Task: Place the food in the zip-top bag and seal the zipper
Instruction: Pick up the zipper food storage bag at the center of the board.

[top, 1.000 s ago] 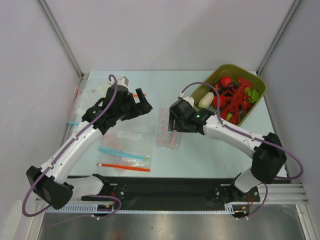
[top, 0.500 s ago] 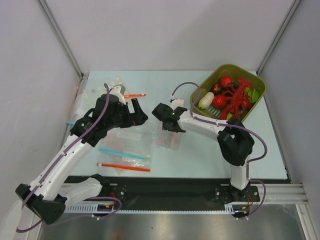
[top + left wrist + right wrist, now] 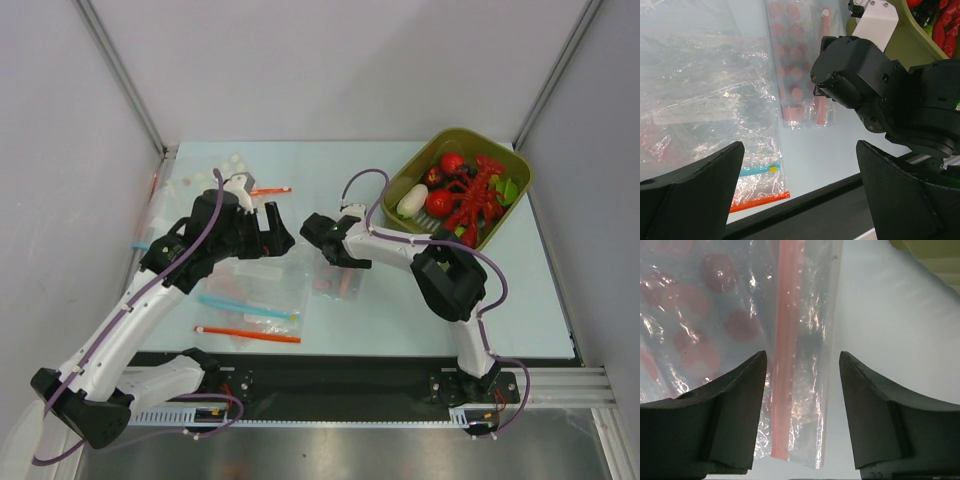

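Zip-top bag [image 3: 335,283] lay flat on the counter [image 3: 400,310], its pink strip [image 3: 782,390] between the right fingers [image 3: 735,410].
Those fingers stood spread, one on either side of the strip near the mouth, apparently ready to pinch that edge and lift it open. The left fingers [image 3: 695,195] hung open just beside, likely to take the other lip. The toy food [image 3: 475,205] lay in the green tub [image 3: 485,143], well apart, none bagged yet.

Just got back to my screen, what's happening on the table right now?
The right hand is open, straddling the pink zipper of the zip-top bag mid-table. The left hand hovers open over other clear bags beside it. The food sits in the green bin; nothing is bagged yet.
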### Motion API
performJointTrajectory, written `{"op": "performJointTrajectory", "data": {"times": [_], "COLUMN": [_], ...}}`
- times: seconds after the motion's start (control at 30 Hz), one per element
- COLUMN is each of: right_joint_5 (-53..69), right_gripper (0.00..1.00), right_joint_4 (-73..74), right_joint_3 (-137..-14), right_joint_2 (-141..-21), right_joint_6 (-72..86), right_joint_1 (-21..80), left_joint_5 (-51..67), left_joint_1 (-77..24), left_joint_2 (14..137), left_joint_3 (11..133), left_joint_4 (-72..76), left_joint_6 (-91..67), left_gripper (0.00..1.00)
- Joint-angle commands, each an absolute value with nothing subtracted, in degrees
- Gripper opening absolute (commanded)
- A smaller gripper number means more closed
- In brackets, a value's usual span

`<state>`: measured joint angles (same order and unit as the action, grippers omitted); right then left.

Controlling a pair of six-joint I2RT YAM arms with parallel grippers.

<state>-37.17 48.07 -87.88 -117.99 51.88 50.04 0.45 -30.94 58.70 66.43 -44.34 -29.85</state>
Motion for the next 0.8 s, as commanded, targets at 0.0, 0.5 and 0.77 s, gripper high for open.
{"op": "performJointTrajectory", "data": {"times": [0.0, 0.5, 0.77], "right_joint_5": [-41.75, -41.48, -40.7], "right_gripper": [0.62, 0.08, 0.0], "right_joint_4": [49.66, 45.26, 42.11], "right_joint_3": [-88.86, -82.01, -78.58], "right_joint_2": [-117.42, -112.33, -106.89], "right_joint_6": [54.49, 54.05, 52.12], "right_joint_1": [49.66, 49.22, 49.22], "left_joint_5": [1.49, 3.25, 5.09], "left_joint_1": [-30.67, -30.67, -30.67], "left_joint_2": [57.83, 59.06, 59.85], "left_joint_3": [67.59, 67.24, 67.32], "left_joint_4": [-43.95, -42.89, -42.1], "left_joint_6": [-28.21, -27.6, -27.51], "left_gripper": [1.0, 1.0, 1.0]}}
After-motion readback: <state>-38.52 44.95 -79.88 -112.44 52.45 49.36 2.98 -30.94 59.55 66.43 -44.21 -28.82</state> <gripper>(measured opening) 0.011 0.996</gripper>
